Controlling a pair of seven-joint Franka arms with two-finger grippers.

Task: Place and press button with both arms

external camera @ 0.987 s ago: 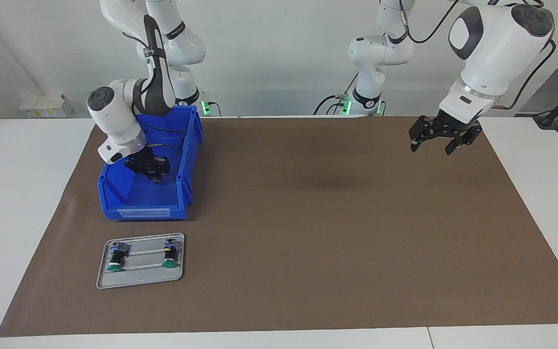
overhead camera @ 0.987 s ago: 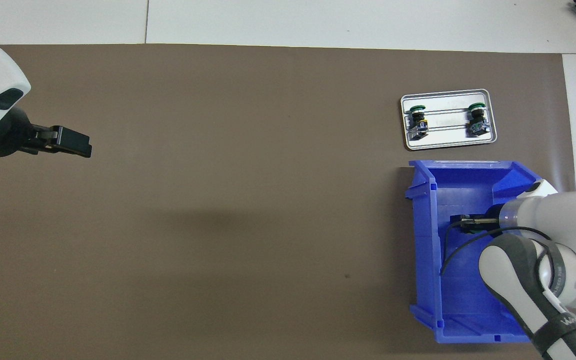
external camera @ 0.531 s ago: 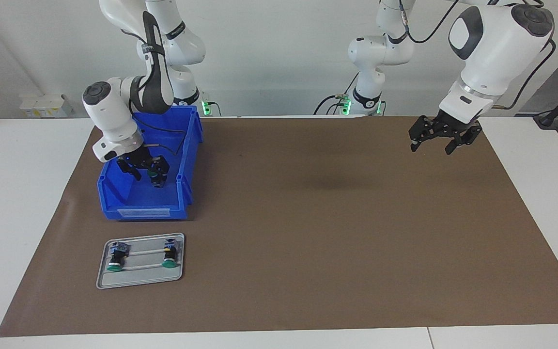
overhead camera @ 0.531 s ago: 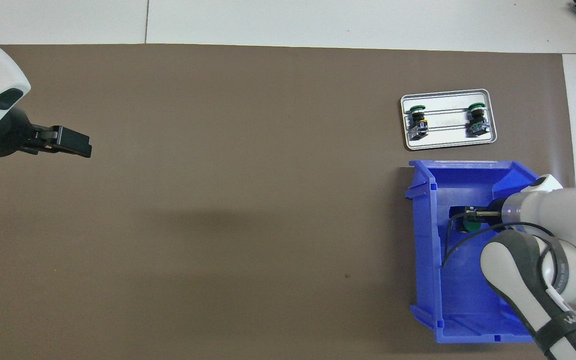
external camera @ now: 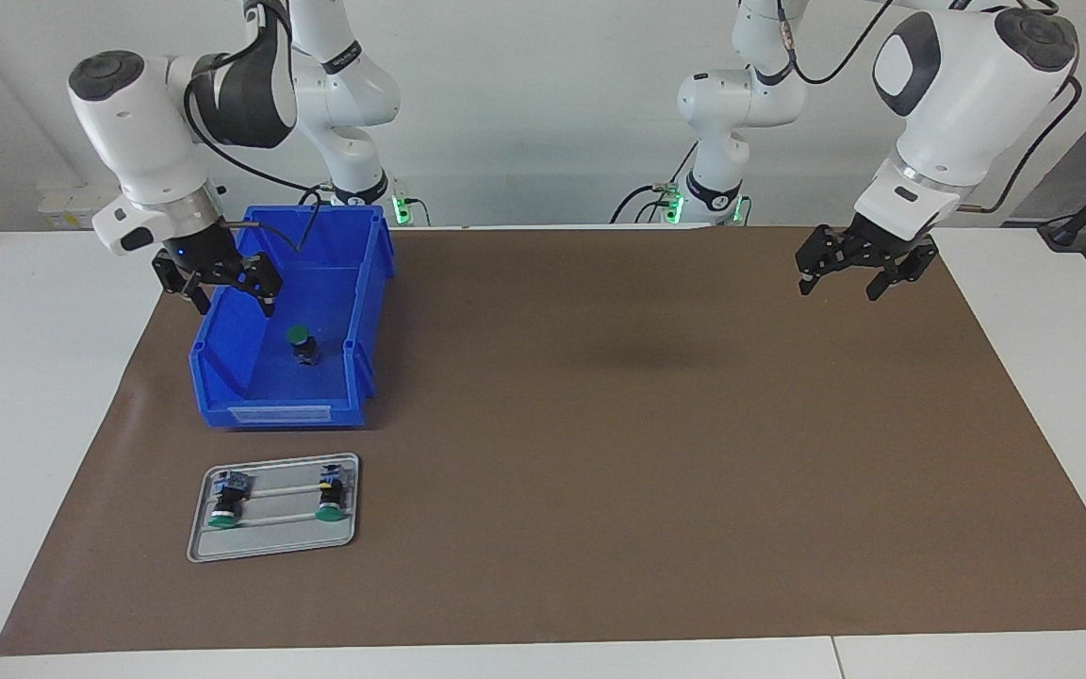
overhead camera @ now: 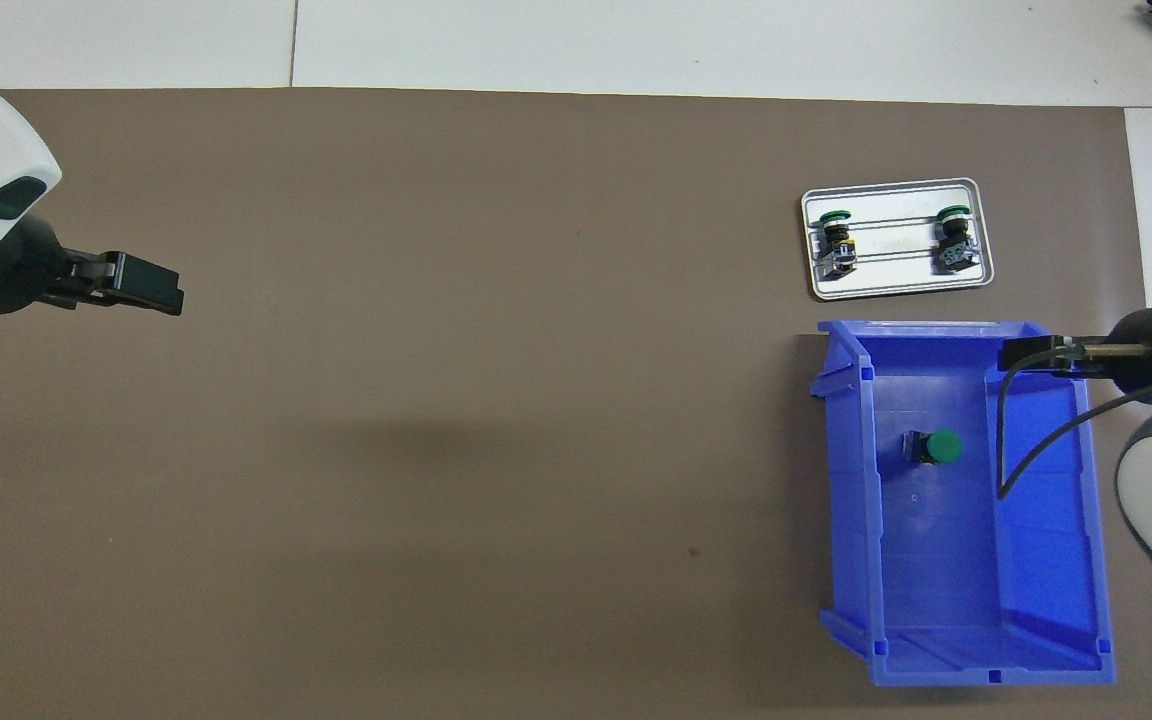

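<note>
Facing view, button (external camera: 301,343): upright on the blue bin's (external camera: 222,372) floor, untouched.
Facing view, right end effector (external camera: 219,288): released, empty, above the bin's outer wall.
Facing view, left end effector (external camera: 835,279): released, waiting over the brown mat (external camera: 647,424).
Facing view, tray (external camera: 270,542): two more buttons lying on it.
Overhead view, right end effector (overhead camera: 1036,354): seen side-on, arm mostly cut off.
Overhead view, button (overhead camera: 936,447): green cap plain.

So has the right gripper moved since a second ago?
Yes. The right gripper has risen out of the blue bin, leaving the button on the bin floor, and now hangs open over the bin's outer wall.
</note>
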